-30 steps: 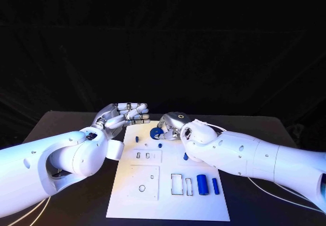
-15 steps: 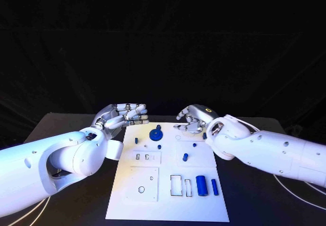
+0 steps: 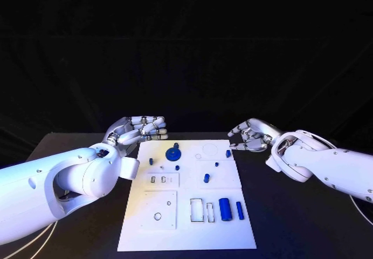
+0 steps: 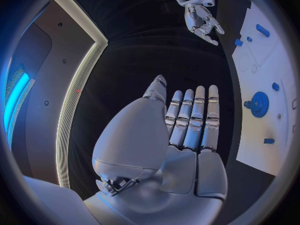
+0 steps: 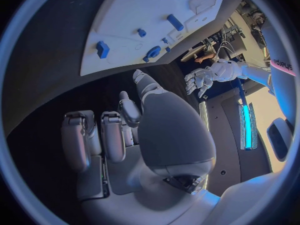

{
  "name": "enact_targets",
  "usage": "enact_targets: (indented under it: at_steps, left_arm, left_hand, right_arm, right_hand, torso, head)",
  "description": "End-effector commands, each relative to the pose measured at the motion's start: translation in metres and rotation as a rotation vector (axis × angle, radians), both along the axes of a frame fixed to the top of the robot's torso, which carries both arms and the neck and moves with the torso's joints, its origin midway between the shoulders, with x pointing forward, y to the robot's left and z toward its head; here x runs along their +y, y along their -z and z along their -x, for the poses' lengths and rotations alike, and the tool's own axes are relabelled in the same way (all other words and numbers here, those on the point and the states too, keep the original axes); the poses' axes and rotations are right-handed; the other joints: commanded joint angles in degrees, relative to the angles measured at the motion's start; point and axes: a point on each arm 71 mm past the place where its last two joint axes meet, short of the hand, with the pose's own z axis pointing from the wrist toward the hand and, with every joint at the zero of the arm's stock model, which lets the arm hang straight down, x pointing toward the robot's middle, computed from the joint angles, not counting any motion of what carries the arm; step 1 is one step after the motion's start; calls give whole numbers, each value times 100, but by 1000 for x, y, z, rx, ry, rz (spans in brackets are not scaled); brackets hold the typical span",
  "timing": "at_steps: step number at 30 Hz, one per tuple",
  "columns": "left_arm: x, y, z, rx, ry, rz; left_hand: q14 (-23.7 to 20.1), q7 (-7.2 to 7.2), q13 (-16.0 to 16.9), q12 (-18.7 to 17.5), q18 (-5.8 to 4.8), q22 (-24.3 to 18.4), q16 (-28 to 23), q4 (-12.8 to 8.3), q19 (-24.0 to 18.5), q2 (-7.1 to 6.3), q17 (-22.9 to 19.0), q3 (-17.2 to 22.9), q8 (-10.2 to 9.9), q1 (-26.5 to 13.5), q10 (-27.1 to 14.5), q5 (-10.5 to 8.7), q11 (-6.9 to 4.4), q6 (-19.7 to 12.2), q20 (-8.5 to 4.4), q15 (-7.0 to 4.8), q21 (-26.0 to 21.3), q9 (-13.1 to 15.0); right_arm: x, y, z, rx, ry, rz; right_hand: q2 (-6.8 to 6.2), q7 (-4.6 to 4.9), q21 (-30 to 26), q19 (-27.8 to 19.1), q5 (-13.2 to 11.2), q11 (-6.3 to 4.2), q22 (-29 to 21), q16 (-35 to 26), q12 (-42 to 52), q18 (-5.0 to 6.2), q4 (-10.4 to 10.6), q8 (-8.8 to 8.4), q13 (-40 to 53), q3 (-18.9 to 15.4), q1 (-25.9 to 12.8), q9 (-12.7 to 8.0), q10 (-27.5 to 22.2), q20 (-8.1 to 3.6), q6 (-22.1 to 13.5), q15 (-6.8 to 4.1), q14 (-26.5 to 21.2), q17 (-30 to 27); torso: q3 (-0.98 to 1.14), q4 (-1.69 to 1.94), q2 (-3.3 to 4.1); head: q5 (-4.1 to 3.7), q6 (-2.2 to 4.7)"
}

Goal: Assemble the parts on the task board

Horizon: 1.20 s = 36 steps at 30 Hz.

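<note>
Blue gear [image 3: 172, 154] on white task board [image 3: 186, 237], between empty hands.

1. My left arm [image 3: 70, 183] covers the near left part of the table [image 3: 295, 216] and runs off the picture's edge.
2. In my left wrist view the task board [image 4: 265, 60] is cut off at the circle's rim.
3. The small parts [image 3: 177, 168] are large enough to tell their shapes.
</note>
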Motion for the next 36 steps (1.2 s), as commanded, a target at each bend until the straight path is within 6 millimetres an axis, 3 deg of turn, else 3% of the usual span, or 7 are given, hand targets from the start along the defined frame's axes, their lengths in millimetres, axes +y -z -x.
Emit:
enact_targets:
  at_steps: [1,7,10,15,25,36]
  left_arm:
    - [-3,-1,0,-8,24,13]
    - [-4,-1,0,-8,25,14]
    - [-4,-1,0,-7,26,14]
    - [-5,-1,0,-6,26,14]
    - [-5,0,0,-2,25,12]
    - [-6,0,0,2,29,11]
  left_hand:
    - [18,7,6,-6,55,-7,-23,-43,-38,13,6,-4,-17,64,59,-28,-5,53,-2,-25,40,6]
    - [20,6,6,-6,55,-7,-23,-44,-38,14,7,-5,-17,64,61,-28,-6,54,-2,-25,40,6]
    - [22,6,6,-6,55,-7,-23,-44,-38,14,8,-6,-17,64,62,-28,-6,55,-2,-26,40,6]
    - [23,6,6,-7,55,-7,-23,-44,-38,13,8,-7,-18,64,63,-28,-6,55,-2,-26,41,6]
    - [30,20,3,-20,55,-7,-27,-46,-38,16,12,-13,-30,64,51,-28,0,42,-2,-27,43,2]
    - [31,27,0,-30,55,-8,-31,-49,-39,21,13,-13,-38,67,42,-27,6,34,-2,-25,45,0]
  right_arm:
    - [-5,11,1,49,-31,11]
    - [-13,31,-2,74,3,50]
    - [-15,39,-3,87,18,60]
    - [-15,48,-6,101,32,70]
    - [-9,56,-10,117,40,67]
    - [-4,57,-16,117,58,48]
  right_hand:
    - [-37,17,-29,294,25,25,1172,-7,-53,-13,-35,-63,-31,-14,31,-28,-50,42,-94,48,423,792]
    - [-32,40,-31,294,117,45,1174,0,-69,-13,-70,-129,-47,-11,71,-62,-66,58,-165,67,426,809]
    - [-29,48,-38,290,222,51,1170,0,-87,-11,-105,-148,-64,10,114,-76,-83,66,-180,73,426,809]
    - [-23,51,-35,294,274,53,1174,2,-83,-12,-126,-155,-60,30,138,-84,-79,70,-183,76,427,813]
    - [44,39,-34,298,178,48,1181,11,-37,-13,-80,-112,-25,57,33,-82,-43,74,-52,74,431,834]
    - [122,32,-5,327,139,41,1213,27,75,-23,-25,-105,79,74,-59,-90,46,71,2,70,440,869]
  torso:
    - [16,-13,-4]
    - [14,-16,-3]
    - [6,3,3]
    - [22,16,11]
    - [15,17,9]
    - [22,15,8]
  head:
    - [-24,-4]
    - [-27,-10]
    - [-48,-16]
    - [-37,-24]
    - [-42,-5]
    - [-39,-12]
